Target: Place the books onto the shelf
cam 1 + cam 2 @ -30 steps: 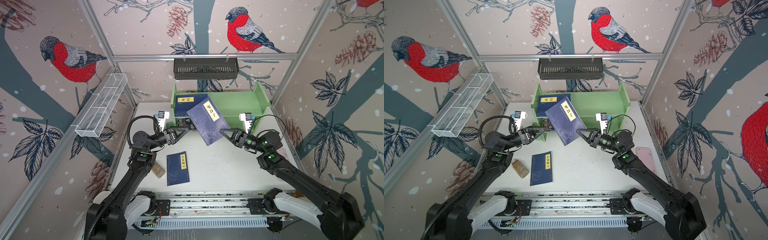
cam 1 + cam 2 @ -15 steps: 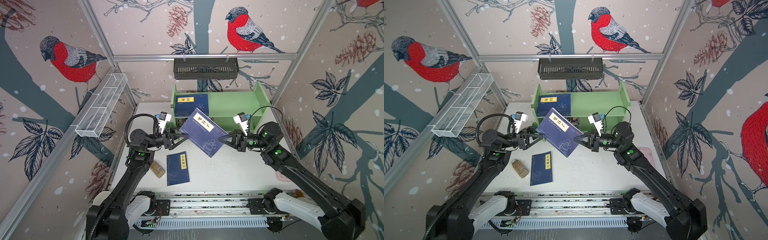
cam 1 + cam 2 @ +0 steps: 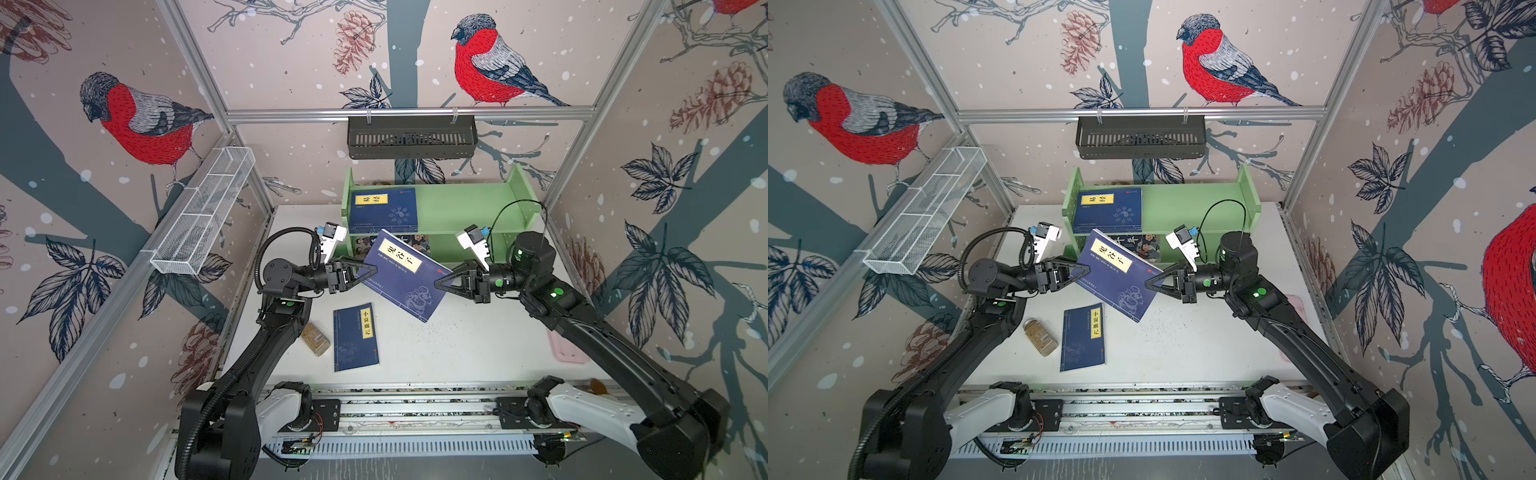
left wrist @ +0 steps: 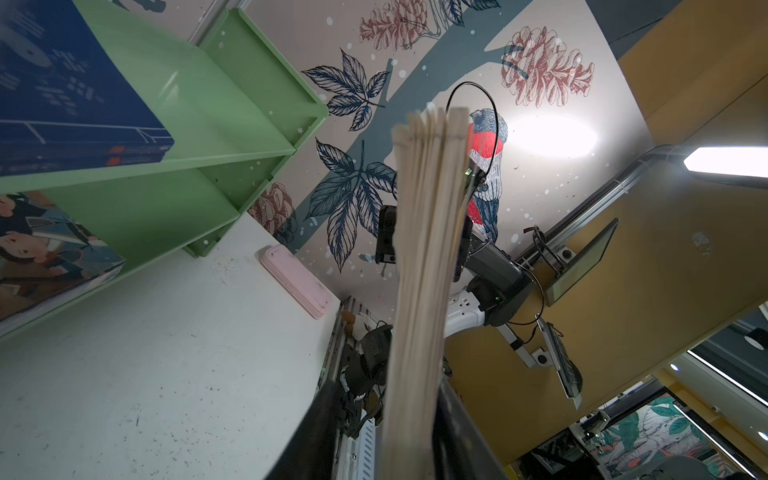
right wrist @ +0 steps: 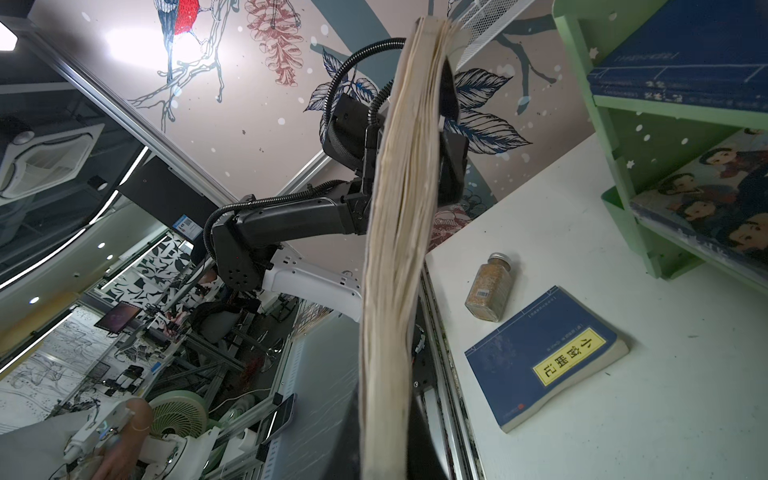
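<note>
Navy book [image 3: 405,276] held tilted in mid-air, just in front of the green shelf [image 3: 461,208].
Right gripper [image 3: 436,284] pinches one edge; left gripper [image 3: 374,271] is closing on the opposite edge (likely a handover, to re-aim it for a tier).

In both top views the held book [image 3: 405,276] covers most of the cartoon book [image 3: 415,242] on the shelf's [image 3: 465,208] lower tier; only a strip of faces shows. Where the left end effector [image 3: 371,271] and the right end effector [image 3: 437,285] meet the held book's edges, whatever lies under the cover is hidden. In each wrist view the page edge runs blurred out of the bottom edge and screens much of the opposite end effector. Both wrist views cut off the top-tier book [image 4: 62,83]. The right arm [image 3: 602,332] hides part of a pink thing [image 3: 570,352] on the bench [image 3: 478,353]. The covers' small print is unreadable.
</note>
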Robot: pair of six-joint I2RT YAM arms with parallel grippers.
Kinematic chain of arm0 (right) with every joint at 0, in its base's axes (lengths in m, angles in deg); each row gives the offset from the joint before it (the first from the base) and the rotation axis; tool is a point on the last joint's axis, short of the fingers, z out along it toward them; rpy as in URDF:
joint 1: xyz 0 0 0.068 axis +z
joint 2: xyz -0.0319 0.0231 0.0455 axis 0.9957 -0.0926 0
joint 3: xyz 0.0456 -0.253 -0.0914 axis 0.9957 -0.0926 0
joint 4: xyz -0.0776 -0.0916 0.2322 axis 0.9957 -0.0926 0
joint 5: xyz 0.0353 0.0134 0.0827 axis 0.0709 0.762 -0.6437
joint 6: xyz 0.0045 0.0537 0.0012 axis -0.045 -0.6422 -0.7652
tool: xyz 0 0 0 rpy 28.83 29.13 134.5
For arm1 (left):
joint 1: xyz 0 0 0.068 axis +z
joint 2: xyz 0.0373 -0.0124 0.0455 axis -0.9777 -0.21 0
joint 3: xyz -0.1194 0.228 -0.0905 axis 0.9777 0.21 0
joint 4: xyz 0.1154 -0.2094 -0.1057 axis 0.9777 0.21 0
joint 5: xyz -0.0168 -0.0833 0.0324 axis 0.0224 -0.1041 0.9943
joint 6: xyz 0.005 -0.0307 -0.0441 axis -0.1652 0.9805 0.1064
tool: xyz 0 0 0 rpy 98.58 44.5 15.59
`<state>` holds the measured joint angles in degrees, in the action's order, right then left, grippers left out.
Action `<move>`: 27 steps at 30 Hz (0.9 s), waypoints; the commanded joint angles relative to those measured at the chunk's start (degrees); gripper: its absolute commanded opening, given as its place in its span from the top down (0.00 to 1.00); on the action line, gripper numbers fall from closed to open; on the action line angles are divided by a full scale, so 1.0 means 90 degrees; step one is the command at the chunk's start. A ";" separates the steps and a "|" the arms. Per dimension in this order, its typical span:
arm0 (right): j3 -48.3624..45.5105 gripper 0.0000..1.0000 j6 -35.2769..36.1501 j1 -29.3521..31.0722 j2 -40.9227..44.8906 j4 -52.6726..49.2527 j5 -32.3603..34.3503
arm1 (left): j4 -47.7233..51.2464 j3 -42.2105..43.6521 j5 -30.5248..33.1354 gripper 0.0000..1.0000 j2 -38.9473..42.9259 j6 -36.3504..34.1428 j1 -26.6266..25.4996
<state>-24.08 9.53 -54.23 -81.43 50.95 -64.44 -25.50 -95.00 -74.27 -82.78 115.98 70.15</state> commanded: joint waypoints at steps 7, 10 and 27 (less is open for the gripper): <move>0.0133 1.00 0.0448 -0.0005 -0.0255 -0.0168 -0.0198 | -0.0648 0.0119 -0.0202 0.76 0.0224 0.0319 -0.0204; 0.0162 1.00 0.0453 0.0000 -0.0308 -0.0166 -0.0198 | -0.0663 0.0147 -0.0249 0.80 0.0277 0.0264 -0.0283; -0.1373 0.23 -0.1617 -0.0270 0.0483 0.2222 0.1213 | 0.1211 -0.0211 0.0812 1.00 0.0217 -0.1110 -0.0180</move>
<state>-33.91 2.73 -56.79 -79.33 58.60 -58.27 -18.35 -95.77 -70.94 -80.35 109.44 67.94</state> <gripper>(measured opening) 0.753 0.116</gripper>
